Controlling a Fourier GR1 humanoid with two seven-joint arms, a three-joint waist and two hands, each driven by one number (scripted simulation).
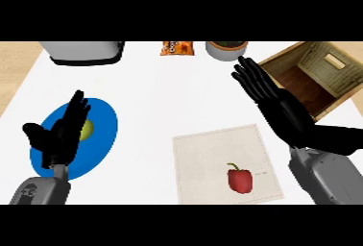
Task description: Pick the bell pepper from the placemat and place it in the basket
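Bell pepper (239,180) lies on placemat (209,158), nr its lower R corner, untouched. R hand (284,115) is flat, fingers straight, holding nothing, btwn placemat & basket (312,62), prob staged for the reach. L hand (60,132) is open, resting over blue plate (102,125), out of the way.

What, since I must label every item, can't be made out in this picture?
Head view, yellow-green item on the blue plate: mostly covered by the left robot hand.
Head view, grey appliance, orange packet and grey pot: cut off by the top edge.
Head view, print on the placemat beside the bell pepper: too small.
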